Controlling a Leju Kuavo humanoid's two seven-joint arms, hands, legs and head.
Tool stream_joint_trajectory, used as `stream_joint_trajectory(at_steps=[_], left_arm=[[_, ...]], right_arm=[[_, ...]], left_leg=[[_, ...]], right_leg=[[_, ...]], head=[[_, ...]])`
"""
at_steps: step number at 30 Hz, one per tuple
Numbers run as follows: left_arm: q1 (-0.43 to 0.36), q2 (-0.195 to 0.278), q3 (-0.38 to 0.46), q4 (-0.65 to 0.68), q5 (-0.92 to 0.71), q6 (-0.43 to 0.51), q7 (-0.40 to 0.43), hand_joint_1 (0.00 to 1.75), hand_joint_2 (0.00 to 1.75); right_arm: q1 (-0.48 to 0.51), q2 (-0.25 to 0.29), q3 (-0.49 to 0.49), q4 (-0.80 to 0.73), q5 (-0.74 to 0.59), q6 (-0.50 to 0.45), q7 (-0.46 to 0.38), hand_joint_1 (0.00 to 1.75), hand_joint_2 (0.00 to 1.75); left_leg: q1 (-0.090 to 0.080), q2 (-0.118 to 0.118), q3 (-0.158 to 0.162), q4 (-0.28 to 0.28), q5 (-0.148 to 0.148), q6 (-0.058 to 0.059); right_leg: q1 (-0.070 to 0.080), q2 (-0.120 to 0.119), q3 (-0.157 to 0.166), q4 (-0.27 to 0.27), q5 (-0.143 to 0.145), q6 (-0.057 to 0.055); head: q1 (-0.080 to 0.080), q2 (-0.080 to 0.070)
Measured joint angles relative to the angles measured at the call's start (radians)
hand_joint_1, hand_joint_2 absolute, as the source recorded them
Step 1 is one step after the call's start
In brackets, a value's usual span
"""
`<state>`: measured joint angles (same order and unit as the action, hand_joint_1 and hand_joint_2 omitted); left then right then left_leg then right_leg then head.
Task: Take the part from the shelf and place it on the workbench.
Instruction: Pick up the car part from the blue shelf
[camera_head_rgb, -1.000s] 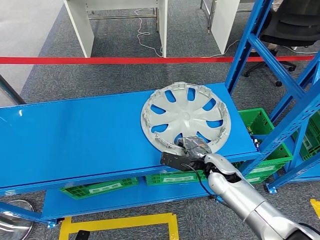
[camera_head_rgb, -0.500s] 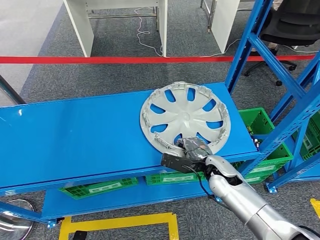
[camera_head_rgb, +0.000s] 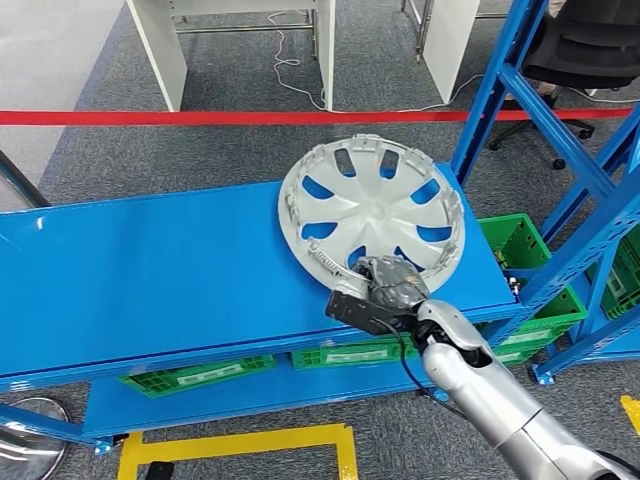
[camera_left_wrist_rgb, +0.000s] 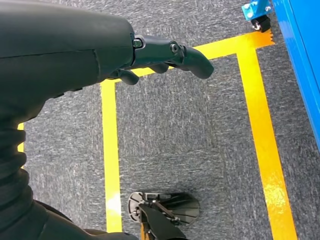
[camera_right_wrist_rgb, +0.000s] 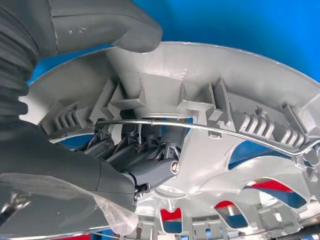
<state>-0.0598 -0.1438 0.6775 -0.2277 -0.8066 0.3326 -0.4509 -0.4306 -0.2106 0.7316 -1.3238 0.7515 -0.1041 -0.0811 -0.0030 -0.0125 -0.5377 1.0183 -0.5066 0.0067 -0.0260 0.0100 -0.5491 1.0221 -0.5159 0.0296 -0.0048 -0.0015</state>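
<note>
Right robot hand (camera_head_rgb: 386, 287) clamped on the part's near rim, lift just begun

Its fingers (camera_right_wrist_rgb: 151, 157) curl inside the rim of the grey hubcap-like part (camera_head_rgb: 370, 215) with the thumb (camera_right_wrist_rgb: 113, 25) pressed on the outer face; the part sits tilted on the blue shelf (camera_head_rgb: 151, 270), far edge at 12 o'clock raised, near edge at 6 o'clock low by the shelf's front lip. Left robot hand (camera_left_wrist_rgb: 166, 52) hangs over the grey floor (camera_left_wrist_rgb: 181, 125), fingers loosely apart, holding nothing. Grasp looks done; lifting clear, carrying and setting down on the workbench remain
</note>
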Motion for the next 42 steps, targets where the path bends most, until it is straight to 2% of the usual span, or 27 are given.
stream_joint_trajectory(at_steps=[12,21,42], left_arm=[[-0.003,-0.006,0.000,0.000,-0.012,-0.001,0.000,0.00,1.75],[-0.004,-0.010,0.000,0.000,-0.021,-0.004,0.002,0.00,1.75],[-0.013,-0.015,0.000,0.000,-0.034,-0.006,0.011,0.00,1.75]], right_arm=[[-0.045,-0.003,-0.025,-0.066,0.008,0.001,-0.001,1.75,1.75],[-0.062,-0.003,-0.038,-0.101,-0.044,0.016,-0.017,1.75,1.75],[-0.074,0.004,-0.022,-0.114,0.002,-0.005,-0.021,1.75,1.75]], left_leg=[[0.000,0.000,-0.001,0.000,0.000,0.000],[0.000,0.000,-0.002,0.000,0.000,0.000],[0.000,-0.001,-0.003,0.000,0.000,0.000]], right_leg=[[0.000,0.000,-0.001,0.000,0.000,0.000],[0.000,0.000,-0.002,0.000,0.000,0.000],[0.000,-0.001,-0.002,0.000,0.000,0.000]], head=[[0.000,0.000],[0.000,0.000],[0.000,0.000]])
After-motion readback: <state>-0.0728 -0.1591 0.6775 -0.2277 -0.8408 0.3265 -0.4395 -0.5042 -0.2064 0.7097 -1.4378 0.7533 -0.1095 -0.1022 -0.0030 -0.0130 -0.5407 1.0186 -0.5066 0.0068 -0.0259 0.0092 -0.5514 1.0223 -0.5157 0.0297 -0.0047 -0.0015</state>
